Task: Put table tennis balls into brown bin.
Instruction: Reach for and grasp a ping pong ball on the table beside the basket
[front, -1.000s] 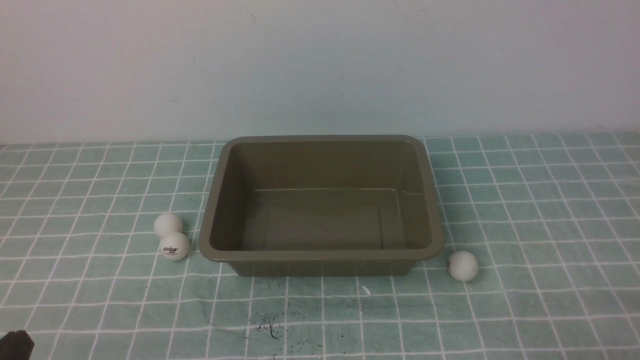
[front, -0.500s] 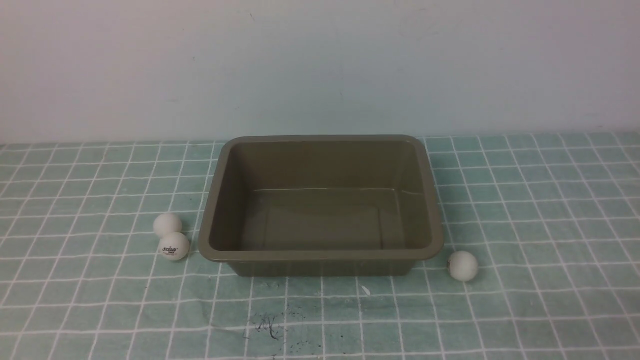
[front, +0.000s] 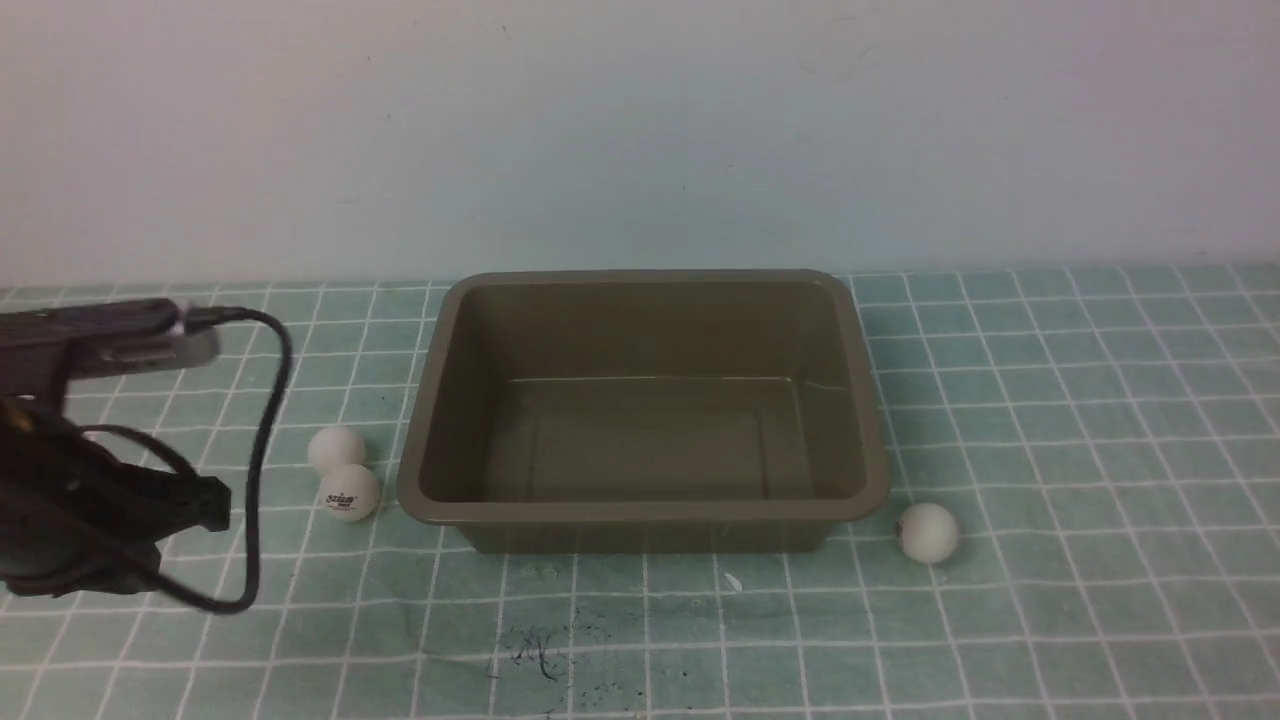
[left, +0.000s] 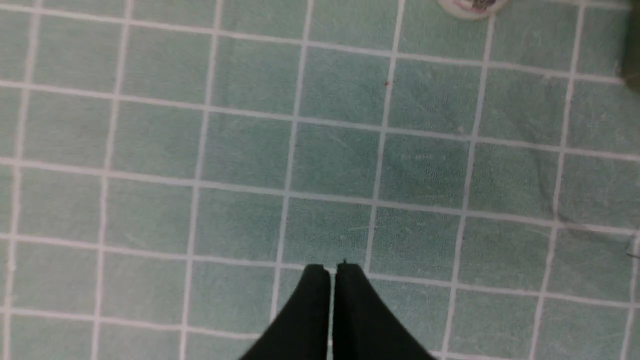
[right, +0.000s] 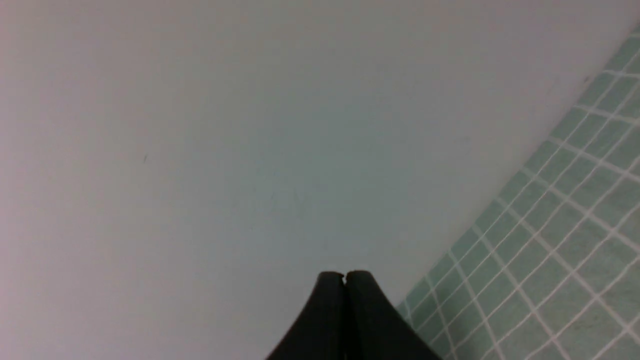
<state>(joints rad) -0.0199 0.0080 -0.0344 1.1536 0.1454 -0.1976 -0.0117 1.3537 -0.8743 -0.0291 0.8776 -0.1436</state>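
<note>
Only the front view shows the whole brown bin (front: 640, 512); the table tennis balls all lie outside it, a plain ball (front: 336, 448) touching a logo ball (front: 349, 492) just beside its left wall and a third ball (front: 928, 532) near its right front corner. The wrist views show the pincers: the left gripper (left: 333, 270) and right gripper (right: 344, 276) each have tips pressed together, gripping nothing.

brown bin (front: 640, 512): olive-brown, plain | near-left ball (front: 349, 492): matte white, small dark logo | ball behind it (front: 336, 447): white | right-side ball (front: 928, 532): white | cloth (front: 1080, 420): pale sea-green, white grid; dark scribble marks (front: 530, 650) at front | wall (front: 640, 130): pale grey-white | left arm (front: 60, 500), cable (front: 262, 440): black | left gripper (left: 333, 272), right gripper (right: 344, 277): black
</note>
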